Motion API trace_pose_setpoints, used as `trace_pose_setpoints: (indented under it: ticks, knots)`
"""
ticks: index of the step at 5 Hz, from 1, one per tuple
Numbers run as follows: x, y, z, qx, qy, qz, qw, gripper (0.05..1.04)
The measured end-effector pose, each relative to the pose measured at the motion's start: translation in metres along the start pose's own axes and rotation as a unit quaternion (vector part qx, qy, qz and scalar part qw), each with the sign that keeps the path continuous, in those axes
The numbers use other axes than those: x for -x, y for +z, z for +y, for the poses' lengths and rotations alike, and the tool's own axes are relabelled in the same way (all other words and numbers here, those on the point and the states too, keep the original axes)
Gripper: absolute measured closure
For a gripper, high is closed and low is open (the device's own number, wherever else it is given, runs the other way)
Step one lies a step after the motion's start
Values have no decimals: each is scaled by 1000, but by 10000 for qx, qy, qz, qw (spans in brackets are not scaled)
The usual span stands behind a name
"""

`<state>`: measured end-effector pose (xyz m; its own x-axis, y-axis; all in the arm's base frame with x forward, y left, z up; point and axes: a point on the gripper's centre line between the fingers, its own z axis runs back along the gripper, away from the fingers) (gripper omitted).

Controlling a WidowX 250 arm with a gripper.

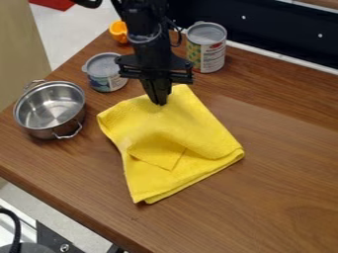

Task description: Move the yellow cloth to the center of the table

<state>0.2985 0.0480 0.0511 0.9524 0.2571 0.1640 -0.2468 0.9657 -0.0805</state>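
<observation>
Brown wood-grain table [284, 197], set at a slant in the camera view; dark panel [277, 29] along its far side with a pale strip at the base, light floor [72, 29] past the left edge, beige surface [20, 54] at upper left. Red item [53, 4] at the top left corner, cut off by the frame. Yellow cloth [191, 118] lies on the table around mid-view, a bit left of center. It's folded in layers, edges stacked along the lower right side, with a loose pointed flap on top toward the near side and a soft bulge above that flap. Black gripper [159, 102] hangs down from the top of the view, tips at the cloth's far part, fingers pressed together; can't tell if any fabric is caught between them. Steel pot [51, 106] to the left of the cloth, apart from it, upright, two loop handles, one facing the near side, inside shiny. Short can [106, 79] between pot and gripper, upright, gray top, tab at its left side. Taller can [206, 53] upright, right of the arm, near the far edge, patterned label. Orange object [119, 31] behind the short can, just left of the arm.
</observation>
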Motion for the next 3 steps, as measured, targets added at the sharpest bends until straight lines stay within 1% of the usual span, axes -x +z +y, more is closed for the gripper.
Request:
trace_pose_setpoints:
  ticks: [1, 2, 3]
  knots:
    - [0, 17, -3, 41, 73, 125, 9999, 1031]
    - [-2, 25, -4, 52, 209, 219, 9995, 1031]
    - [-7, 30, -3, -10, 309, 195, 9993, 1031]
